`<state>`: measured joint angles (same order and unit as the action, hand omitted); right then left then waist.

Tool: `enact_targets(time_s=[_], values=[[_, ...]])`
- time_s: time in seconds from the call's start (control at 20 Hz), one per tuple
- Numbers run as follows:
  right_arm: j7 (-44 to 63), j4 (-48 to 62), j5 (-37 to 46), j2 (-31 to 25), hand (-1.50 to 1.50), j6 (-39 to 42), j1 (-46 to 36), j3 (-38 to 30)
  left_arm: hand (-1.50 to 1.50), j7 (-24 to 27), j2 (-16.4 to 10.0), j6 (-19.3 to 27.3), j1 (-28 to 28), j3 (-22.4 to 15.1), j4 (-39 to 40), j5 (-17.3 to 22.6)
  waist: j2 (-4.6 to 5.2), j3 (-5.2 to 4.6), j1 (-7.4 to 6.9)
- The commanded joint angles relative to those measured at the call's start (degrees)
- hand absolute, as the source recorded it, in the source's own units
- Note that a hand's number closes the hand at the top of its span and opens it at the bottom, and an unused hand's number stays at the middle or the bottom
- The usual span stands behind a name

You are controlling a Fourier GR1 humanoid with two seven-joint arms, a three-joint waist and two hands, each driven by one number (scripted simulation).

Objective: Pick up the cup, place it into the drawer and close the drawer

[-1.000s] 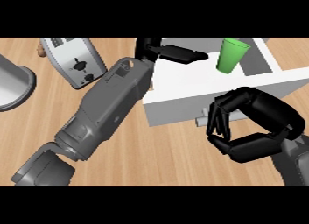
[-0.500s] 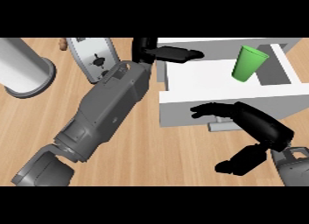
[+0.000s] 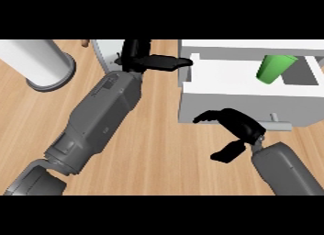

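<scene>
— Hands first: how does the left hand (image 3: 149, 60) stand?

— Fingers straight and spread, holding nothing. Its fingertips lie just beside the drawer's left wall, near the top of the view.

— Now biggest to smallest?

— Wooden counter (image 3: 164, 151) beneath everything. Then the left forearm (image 3: 100, 119), slanting from lower left up to that hand. Then the white drawer (image 3: 245, 94), pulled open at the right. A white canister (image 3: 36, 57) stands at upper left, well apart from the drawer.

— And the right hand (image 3: 235, 128)?

— In front of the drawer's face, fingers loosely arched, thumb splayed away, gripping nothing. It sits just left of the handle (image 3: 279, 124).

— The cup (image 3: 276, 68)?

— Green, tilted, inside the drawer toward its right side, neither hand touching it.
</scene>
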<state>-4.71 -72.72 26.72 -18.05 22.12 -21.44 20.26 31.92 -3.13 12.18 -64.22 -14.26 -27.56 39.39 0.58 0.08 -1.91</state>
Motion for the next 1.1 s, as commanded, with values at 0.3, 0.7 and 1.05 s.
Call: enact_targets(time_s=[0.3, 0.7, 1.05], values=[[-13.98, 31.85, 2.92, 3.27, 1.50, -10.03, -16.68, -7.93, -1.50, -2.20, -3.73, -3.59, 7.55, -0.17, -8.28, 0.60, 0.34, 0.17, -4.40], [-18.80, 42.75, -0.27, -1.91, 1.50, -14.69, -27.51, -17.41, -1.50, -2.29, -7.02, -7.90, 12.75, -0.97, -12.24, 0.54, 1.55, 0.27, -7.14], [-14.79, 43.36, -3.08, -5.05, 1.50, -12.36, -32.34, -20.88, -1.50, -3.92, -8.06, -9.30, 13.52, -1.63, -14.12, 0.51, 1.95, 0.20, -9.23]])
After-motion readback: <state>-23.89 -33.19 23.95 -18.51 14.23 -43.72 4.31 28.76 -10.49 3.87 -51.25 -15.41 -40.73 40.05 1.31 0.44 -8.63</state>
